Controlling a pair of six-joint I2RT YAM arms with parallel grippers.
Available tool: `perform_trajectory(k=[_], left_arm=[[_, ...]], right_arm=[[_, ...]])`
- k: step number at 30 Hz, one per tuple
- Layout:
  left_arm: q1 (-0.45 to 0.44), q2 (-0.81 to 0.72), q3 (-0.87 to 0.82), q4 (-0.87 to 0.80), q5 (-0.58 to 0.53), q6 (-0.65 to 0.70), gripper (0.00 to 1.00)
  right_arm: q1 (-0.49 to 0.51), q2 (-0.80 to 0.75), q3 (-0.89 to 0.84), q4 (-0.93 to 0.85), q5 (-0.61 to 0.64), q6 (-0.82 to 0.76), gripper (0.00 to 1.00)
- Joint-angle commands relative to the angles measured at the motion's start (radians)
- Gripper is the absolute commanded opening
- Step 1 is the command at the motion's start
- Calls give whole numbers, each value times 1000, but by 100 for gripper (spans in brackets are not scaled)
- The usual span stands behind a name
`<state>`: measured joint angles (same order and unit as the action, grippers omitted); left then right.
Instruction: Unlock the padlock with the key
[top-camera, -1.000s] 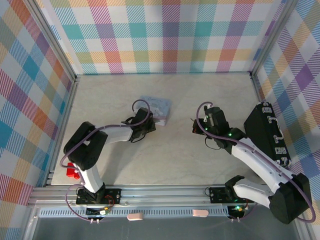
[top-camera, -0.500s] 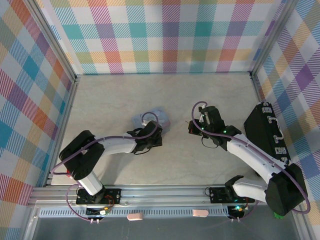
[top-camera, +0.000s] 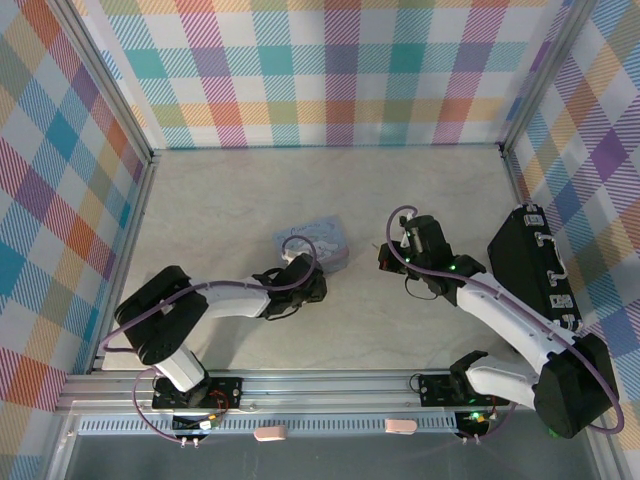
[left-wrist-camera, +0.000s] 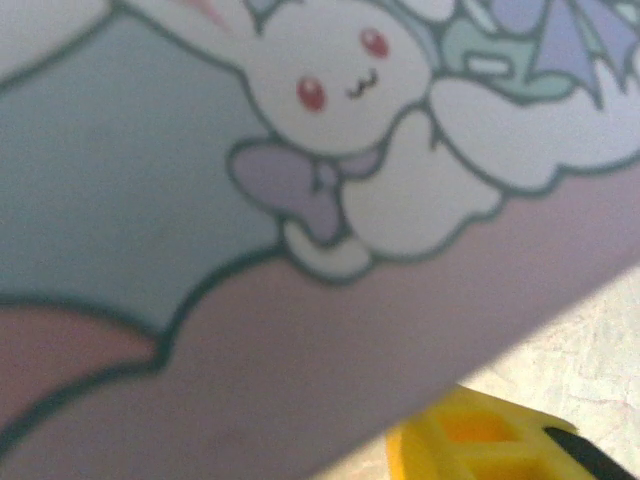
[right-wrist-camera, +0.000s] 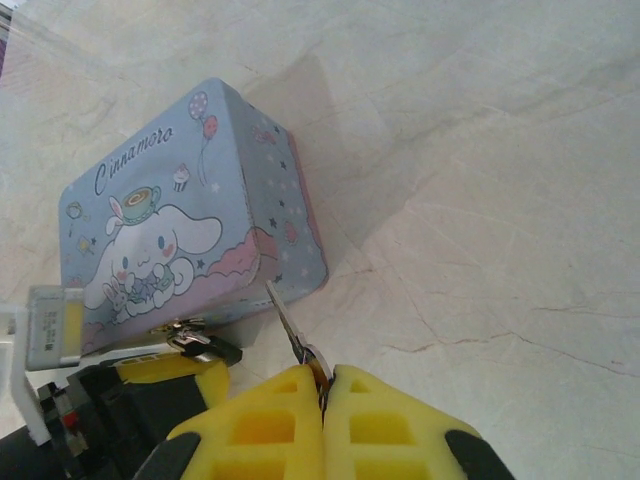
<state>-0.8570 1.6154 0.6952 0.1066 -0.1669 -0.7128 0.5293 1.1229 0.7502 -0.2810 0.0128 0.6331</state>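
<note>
The pale marbled table (top-camera: 230, 190) carries a black case (top-camera: 530, 270) well to the right of the pastel cartoon-printed tin (right-wrist-camera: 180, 230), which lies flat near the middle. The left gripper (top-camera: 312, 280) sits against the tin's near side; its wrist camera is pressed so close to the printed wall that one yellow finger (left-wrist-camera: 480, 440) is all that shows, but its fingers are partly spread. The right gripper (right-wrist-camera: 325, 385) hangs just to the right of the tin, its yellow fingers pressed together on the key (right-wrist-camera: 290, 322), whose thin blade points up toward the tin's near right corner, close to it. The padlock (right-wrist-camera: 188, 337) is a small black and silver shape at the foot of the tin's near wall, just above the left gripper's finger and partly hidden.
</note>
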Motion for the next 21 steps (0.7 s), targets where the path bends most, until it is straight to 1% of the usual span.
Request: perform_trajectory(k=[1,2,5,8,10,11,14,16,18,19,21], left_arm=[[-9,-49,-64,41,-28,14,44],[-8,-60,-74,47,-28,20,48],[-14,-90,-94,46,-17,36,54],[-26,-133,-131,87,-6,52,62],[-36,-153,-146,94,-11,76,64],[-40,-165,-158,104,-13,84,66],[-40,-218,-232,181,4,99,73],[-41,-251,-267,219,17,118,74],[-41,-282,-286,216,4,127,75],[-40,-294,-293,216,-4,128,78],[-40,-315,-310,233,-5,137,79]], right_arm=[[-2,8,-5,-1,-20,14,0],[-2,11,-4,-4,-20,13,0],[-2,14,7,-13,-25,10,0],[-2,13,12,-18,-21,7,0],[-2,17,14,-25,-13,2,0],[-2,20,18,-29,-8,-2,0],[-2,26,24,-37,-13,-7,0],[-2,26,24,-38,-13,-4,0],[-2,25,20,-35,-14,0,0],[-2,24,19,-35,-15,5,0],[-2,16,12,-30,-22,16,0]])
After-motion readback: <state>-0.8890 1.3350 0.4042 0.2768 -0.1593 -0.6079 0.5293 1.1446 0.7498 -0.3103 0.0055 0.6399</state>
